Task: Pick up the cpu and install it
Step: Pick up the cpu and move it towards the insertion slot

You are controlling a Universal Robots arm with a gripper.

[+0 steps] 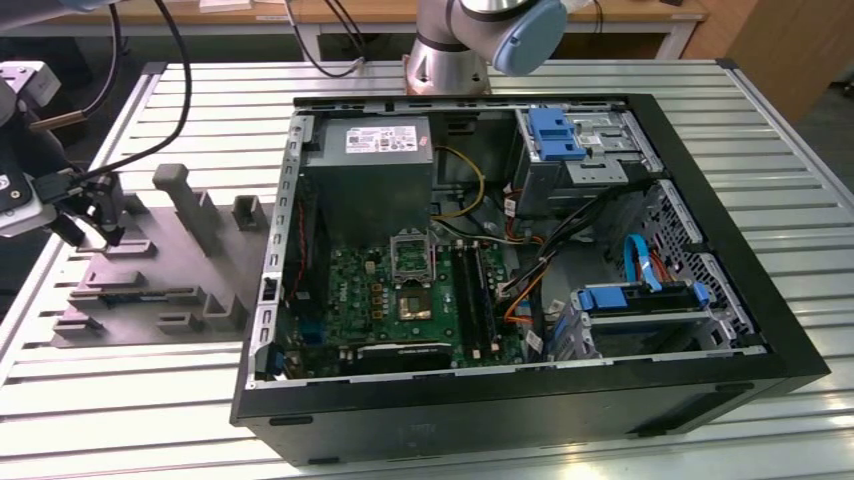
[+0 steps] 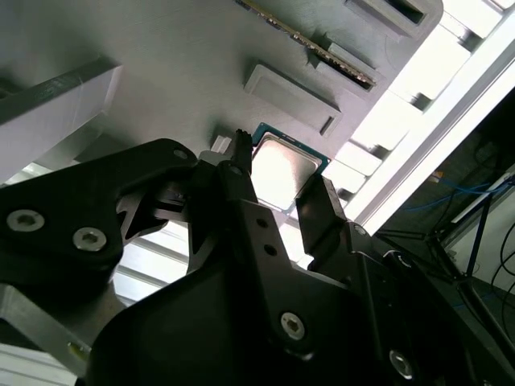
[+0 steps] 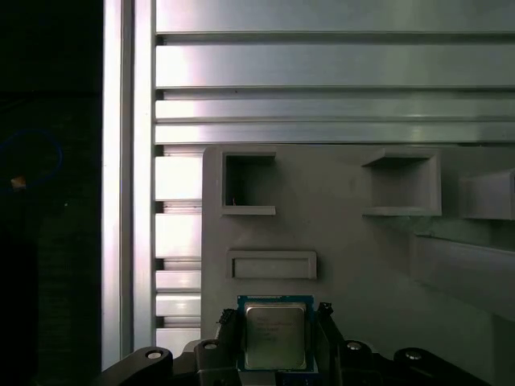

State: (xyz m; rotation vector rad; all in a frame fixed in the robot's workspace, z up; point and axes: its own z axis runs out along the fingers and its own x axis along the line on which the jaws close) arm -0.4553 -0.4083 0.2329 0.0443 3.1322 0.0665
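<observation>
The cpu (image 3: 275,334) is being gripped, as far as can be judged, at two opposite edges by the black fingers (image 2: 257,217) of the gripper (image 2: 278,163). It is being held close over the grey fixture (image 3: 346,241), near that fixture's edge beside the slatted table (image 1: 160,400) rim. Beyond, the open computer case (image 1: 534,420) is lying on the table.

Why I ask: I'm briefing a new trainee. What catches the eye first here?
The open computer case with its green motherboard dominates the exterior view. At the exterior view's left the gripper hangs over a grey fixture tray; in the first wrist view it is holding the cpu over that tray.
</observation>
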